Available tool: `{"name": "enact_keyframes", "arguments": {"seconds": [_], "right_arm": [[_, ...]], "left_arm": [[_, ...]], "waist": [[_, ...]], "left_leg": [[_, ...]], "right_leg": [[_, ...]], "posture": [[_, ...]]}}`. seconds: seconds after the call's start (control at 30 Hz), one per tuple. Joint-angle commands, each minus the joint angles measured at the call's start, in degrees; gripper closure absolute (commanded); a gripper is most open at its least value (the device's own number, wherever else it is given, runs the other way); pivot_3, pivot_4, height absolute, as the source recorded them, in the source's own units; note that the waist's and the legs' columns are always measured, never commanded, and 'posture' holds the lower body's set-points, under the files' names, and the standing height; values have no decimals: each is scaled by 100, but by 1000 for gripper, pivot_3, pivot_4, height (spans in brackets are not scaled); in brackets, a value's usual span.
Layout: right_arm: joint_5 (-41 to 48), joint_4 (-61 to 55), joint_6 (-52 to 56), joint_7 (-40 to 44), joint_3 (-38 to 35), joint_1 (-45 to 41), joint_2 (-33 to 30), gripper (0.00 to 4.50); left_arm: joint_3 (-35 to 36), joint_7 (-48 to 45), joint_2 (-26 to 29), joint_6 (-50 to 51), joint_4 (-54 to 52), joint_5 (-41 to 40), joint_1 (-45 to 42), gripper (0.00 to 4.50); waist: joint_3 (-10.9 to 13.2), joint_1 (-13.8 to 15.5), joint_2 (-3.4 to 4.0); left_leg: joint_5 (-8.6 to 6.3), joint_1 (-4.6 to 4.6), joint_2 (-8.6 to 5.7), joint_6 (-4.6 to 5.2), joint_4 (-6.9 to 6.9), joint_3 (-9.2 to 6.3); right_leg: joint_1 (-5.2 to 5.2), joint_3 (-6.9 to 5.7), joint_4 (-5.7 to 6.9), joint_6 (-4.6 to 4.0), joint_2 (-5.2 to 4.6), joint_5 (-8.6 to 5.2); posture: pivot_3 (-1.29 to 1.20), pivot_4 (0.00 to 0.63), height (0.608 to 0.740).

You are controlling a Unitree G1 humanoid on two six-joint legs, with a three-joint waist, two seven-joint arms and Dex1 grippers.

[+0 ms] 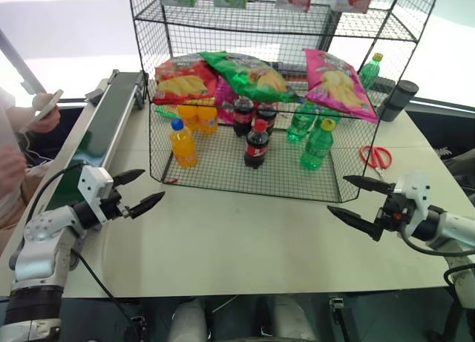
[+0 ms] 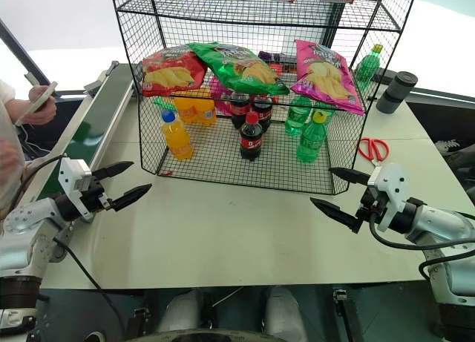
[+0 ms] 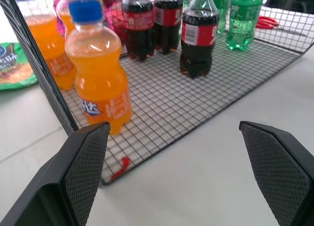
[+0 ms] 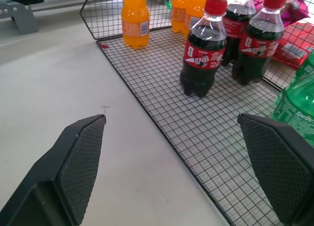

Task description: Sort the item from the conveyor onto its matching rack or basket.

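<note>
The magenta-pink chip bag [image 1: 338, 82] lies on the middle tier of the black wire rack [image 1: 386, 38], at its right end, beside a green bag [image 1: 249, 73] and a red bag [image 1: 182, 81]. The dark-green conveyor [image 1: 111, 123] runs along the table's left side. My left gripper [image 1: 152, 185] hovers open over the table near the rack's front left corner, with nothing between its fingers. Off the rack's front right corner, my right gripper [image 1: 338, 193] is also open and holds nothing. Both point inward toward the rack's bottom tier.
Orange [image 1: 182, 143], cola [image 1: 257, 144] and green [image 1: 317, 145] bottles stand on the bottom tier. Red scissors [image 1: 377, 156], a black cylinder [image 1: 398, 99] and a green bottle [image 1: 369, 70] sit at the right. A person's hand [image 1: 44, 108] holds a phone beyond the conveyor.
</note>
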Motion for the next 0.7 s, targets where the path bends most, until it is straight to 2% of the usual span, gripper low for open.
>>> {"name": "enact_keyframes", "arguments": {"seconds": [0.03, 0.3, 0.7], "right_arm": [[66, -33, -31, 79, -109, -16, -57, 18], [77, -67, 34, 168, -62, -6, -30, 18], [-13, -14, 5, 226, 21, -122, -27, 18]], "left_arm": [[277, -12, 167, 18, -275, -160, 76, 0], [372, 27, 165, -1, -491, -147, 346, 0], [294, 263, 94, -152, -519, -79, 295, 0]], "waist": [[0, 2, -1], [0, -20, 0], [0, -2, 0]], "left_leg": [[0, 0, 0, 0, 0, 0], [0, 1, 3, 1, 0, -1], [0, 1, 3, 1, 0, -1]], "right_leg": [[1, 0, 0, 0, 0, 0], [-1, 0, 0, 0, 0, 0], [0, 0, 0, -1, 0, 0]], "posture": [[0, 150, 726], [0, 150, 726], [0, 150, 726]]}}
